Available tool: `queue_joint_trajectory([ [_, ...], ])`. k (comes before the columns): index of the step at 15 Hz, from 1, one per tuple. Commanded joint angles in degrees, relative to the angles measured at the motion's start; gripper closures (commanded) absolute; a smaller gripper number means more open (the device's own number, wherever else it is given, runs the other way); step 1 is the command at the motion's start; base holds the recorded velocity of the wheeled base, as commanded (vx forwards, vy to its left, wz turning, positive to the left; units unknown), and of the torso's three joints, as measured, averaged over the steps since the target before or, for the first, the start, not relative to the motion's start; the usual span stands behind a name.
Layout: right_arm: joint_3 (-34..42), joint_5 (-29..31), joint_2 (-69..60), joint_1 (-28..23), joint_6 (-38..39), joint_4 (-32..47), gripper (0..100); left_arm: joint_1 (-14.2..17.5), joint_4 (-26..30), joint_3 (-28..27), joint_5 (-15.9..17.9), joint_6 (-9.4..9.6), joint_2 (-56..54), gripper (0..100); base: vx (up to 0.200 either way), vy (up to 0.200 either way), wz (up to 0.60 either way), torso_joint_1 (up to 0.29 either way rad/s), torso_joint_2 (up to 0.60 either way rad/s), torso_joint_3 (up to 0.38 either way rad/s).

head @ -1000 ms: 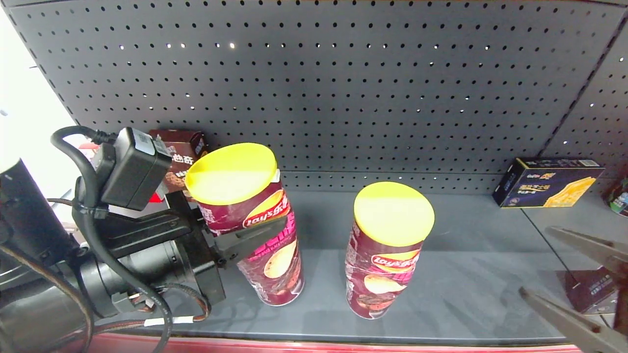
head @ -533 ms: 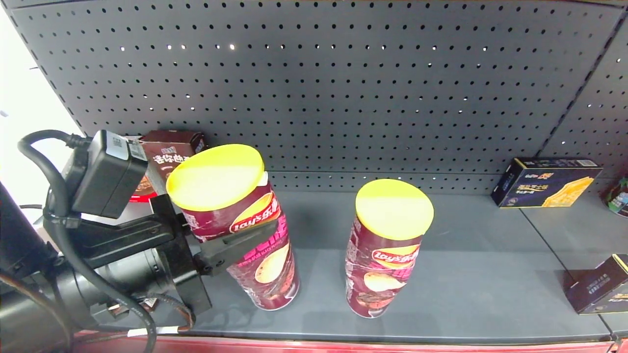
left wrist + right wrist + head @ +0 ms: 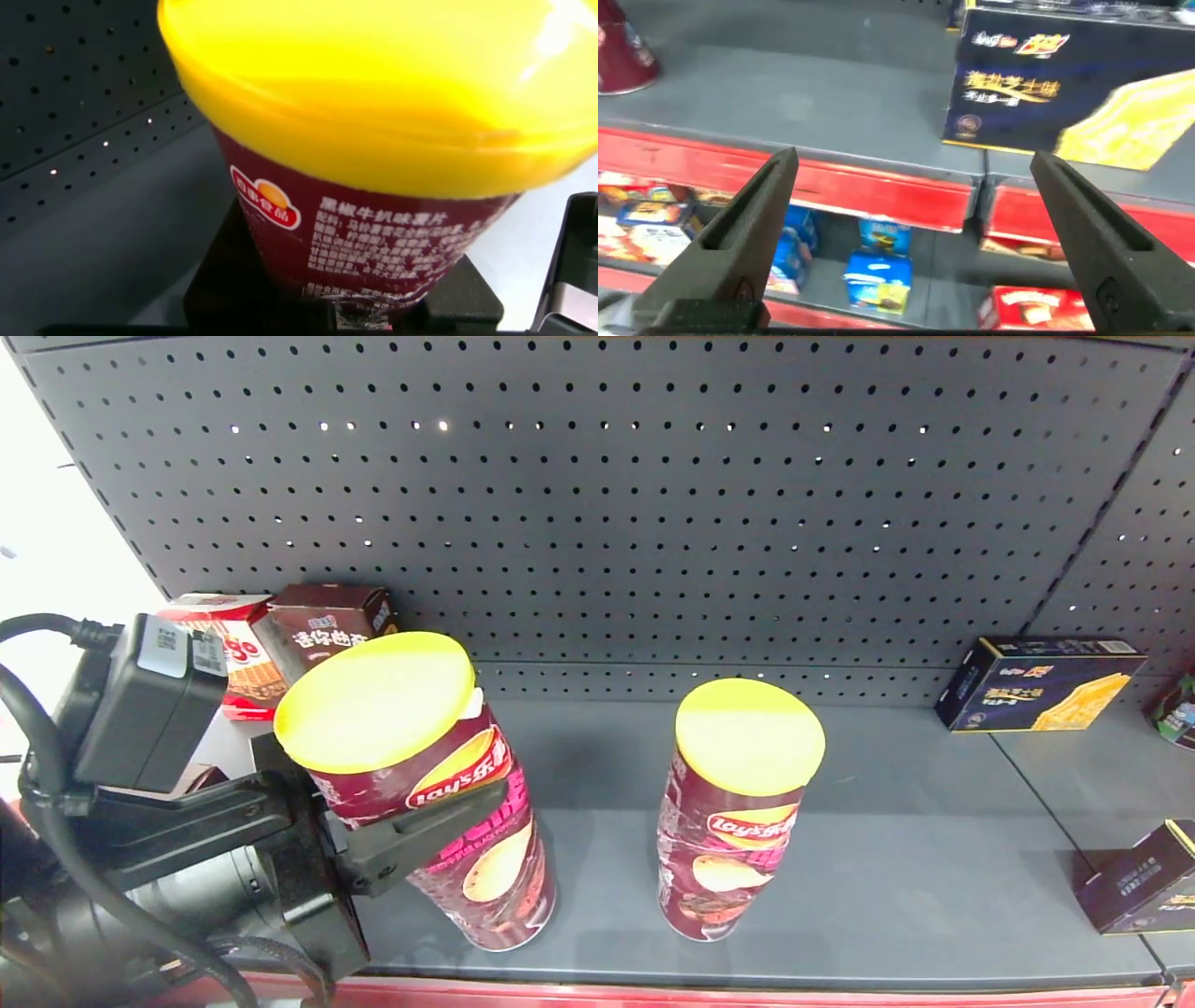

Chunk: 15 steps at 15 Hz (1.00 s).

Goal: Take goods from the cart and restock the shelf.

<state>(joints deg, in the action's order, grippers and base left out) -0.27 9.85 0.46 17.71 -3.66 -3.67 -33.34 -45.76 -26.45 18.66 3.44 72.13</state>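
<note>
Jaws of left gripper (image 3: pixel 437 773) clamp can (image 3: pixel 495 868) high, under lid (image 3: pixel 373 700); can leans, base at shelf (image 3: pixel 887 896) front, beside second can (image 3: pixel 728 840). Likely light, stiff tube, slick wrap: hold mid-body, modest squeeze. Right gripper (image 3: pixel 910 173) spread, empty.

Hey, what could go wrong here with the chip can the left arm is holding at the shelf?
The held can in the left end effector is tilted, with its base near the front edge of the shelf. Released like this, it might topple or roll off. Swinging it to the right could also knock over the upright can beside it.
</note>
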Motion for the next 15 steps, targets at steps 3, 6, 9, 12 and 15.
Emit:
queue_joint_trajectory([
  [3,0.27,-6.86,-0.46,0.04,-2.76,-0.20,0,-0.23,-0.12,0.00,0.06,-0.01,-0.15,100,0.000,0.000,0.00,0.000,0.00,0.000],
  [6,0.27,-11.08,-0.46,0.04,-2.67,-0.20,0,-0.58,-0.12,-0.35,0.14,-0.01,-0.15,100,0.000,0.000,0.00,0.000,0.00,0.000],
  [9,0.27,-8.71,-0.46,0.04,0.49,0.07,0,-0.76,-0.12,-0.53,0.23,-0.01,-0.15,100,0.000,0.000,0.00,0.000,0.00,0.000],
  [12,0.27,-3.79,-0.46,0.04,3.66,0.68,0,-0.76,-0.12,-0.09,0.32,-0.01,-0.15,100,0.000,0.000,0.00,0.000,0.00,0.000],
  [15,0.18,-12.22,-0.46,0.48,1.02,3.58,0,-0.76,-0.12,-0.44,0.32,-0.01,-0.15,100,0.000,0.000,0.00,0.000,0.00,0.000],
])
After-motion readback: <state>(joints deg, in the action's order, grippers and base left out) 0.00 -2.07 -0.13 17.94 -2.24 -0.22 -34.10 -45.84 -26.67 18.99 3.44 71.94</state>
